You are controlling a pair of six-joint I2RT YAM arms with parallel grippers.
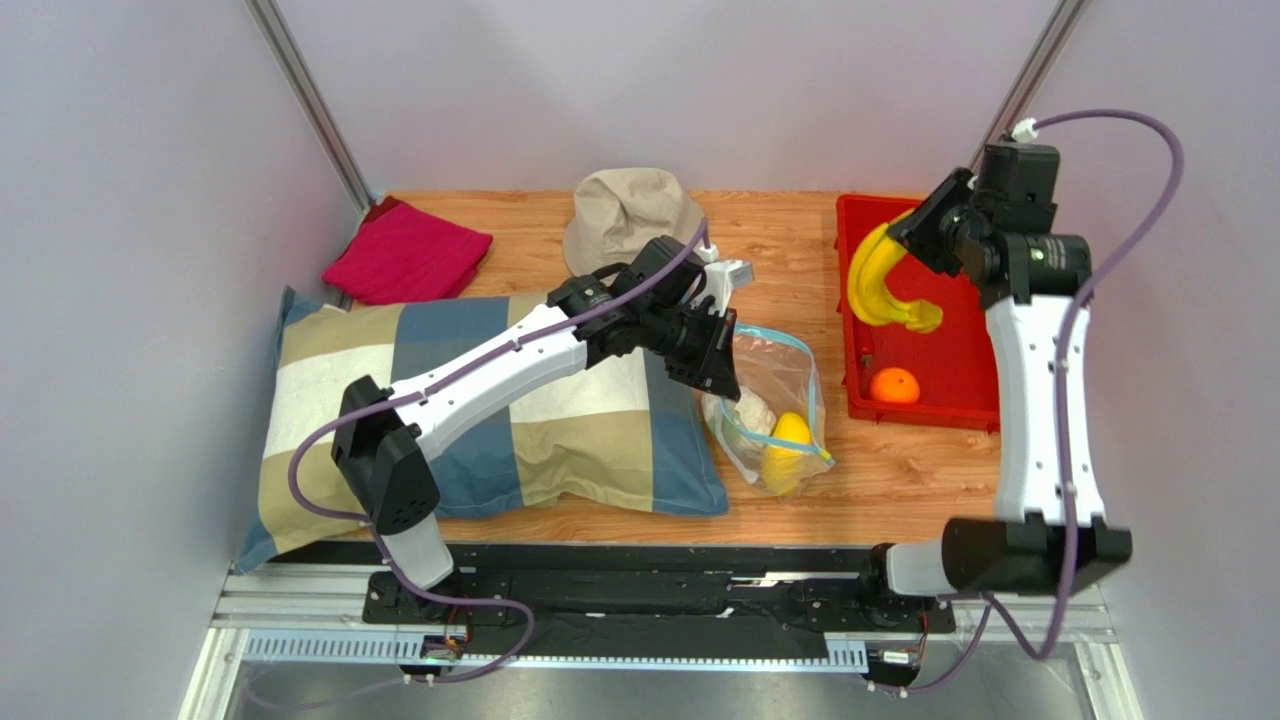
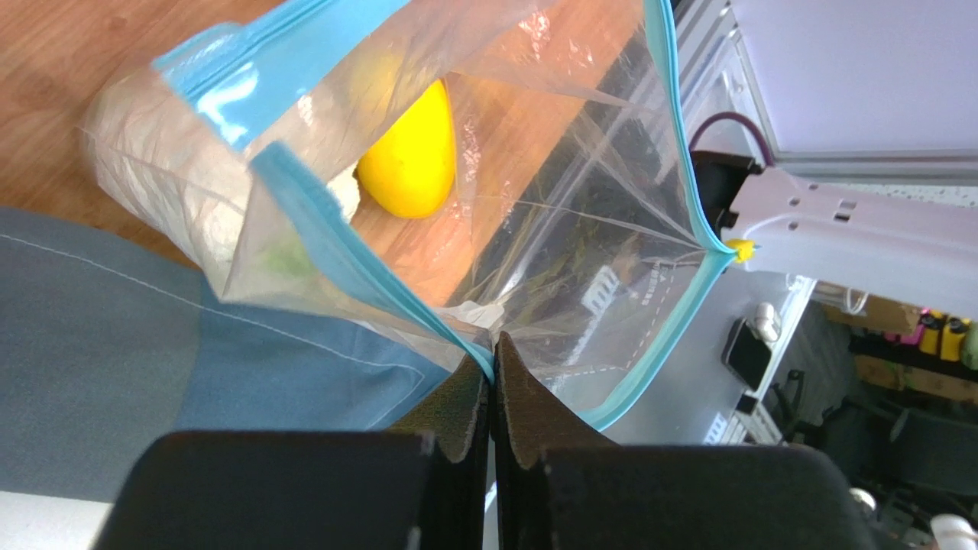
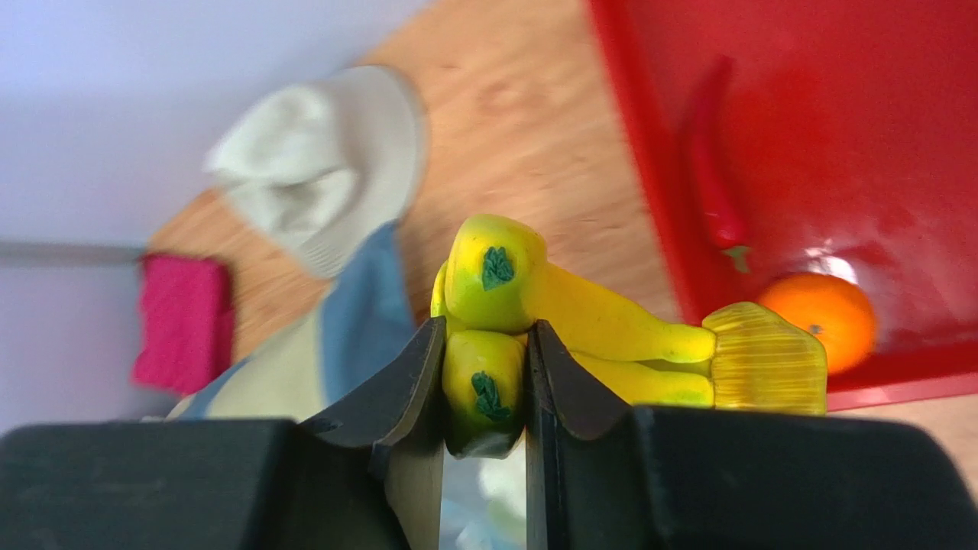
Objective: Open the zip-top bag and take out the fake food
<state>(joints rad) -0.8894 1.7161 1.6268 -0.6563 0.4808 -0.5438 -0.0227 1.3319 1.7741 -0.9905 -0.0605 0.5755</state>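
Zip-top bag (image 1: 774, 405) on the wooden worktop (image 1: 781, 225), toward the near edge and right of centre, just beside the right end of a checked pillow (image 1: 496, 405). Mouth gaping, light blue zip strip parted. Inside, toward the bag's near end: yellow oval fruit (image 1: 787, 443), with white cauliflower (image 1: 751, 413) just beside it.

Pinched on the bag's rim at the zip strip: left gripper (image 2: 494, 355), jaws pressed tight together on the plastic, holding that edge up off the wood.

Clamped narrowly around the tips of a yellow banana bunch (image 1: 879, 285): right gripper (image 3: 482, 344), carrying the fruit in the air above the left side of a red tray (image 1: 846, 300) at the worktop's far right corner. In the tray: orange (image 1: 896, 386) near its near edge, thin red pepper (image 3: 712, 172) flat on the tray floor.

At the far edge, about centre: beige bucket hat (image 1: 639, 210). At the far left corner: magenta cloth (image 1: 406, 252).
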